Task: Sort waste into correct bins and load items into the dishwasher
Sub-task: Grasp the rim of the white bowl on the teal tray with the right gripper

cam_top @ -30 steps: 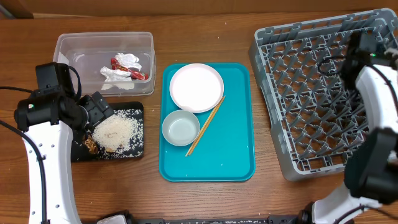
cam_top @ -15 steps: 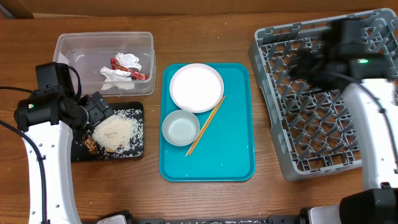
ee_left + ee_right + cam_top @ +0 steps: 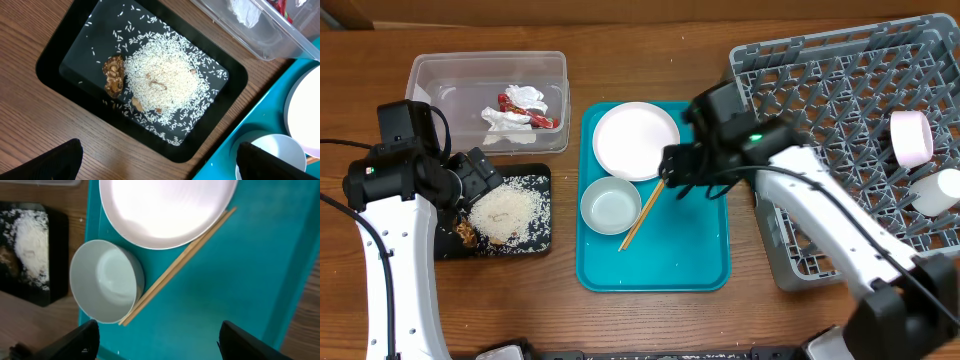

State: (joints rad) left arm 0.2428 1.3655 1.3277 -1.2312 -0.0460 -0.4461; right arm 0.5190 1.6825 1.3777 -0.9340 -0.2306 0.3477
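1. The right claw hangs over the teal tray, spread wide and empty, with 1 fingertip at each lower corner of its wrist view.
2. The chopsticks lie flat on the tray just ahead of it. Their long axis runs diagonally, low on the left and high on the right, so the claw's gap crosses them at a slant. I judge a wrist turn is needed to close square across them.
3. The bowl touches their lower end.
4. The plate sits beyond, and the sticks run along its rim.
5. The rack lies on this arm's side of the bench, so the right arm suits the carry.
6. The left claw is farthest, well apart from the sticks. It is spread and empty over the black tray of rice.
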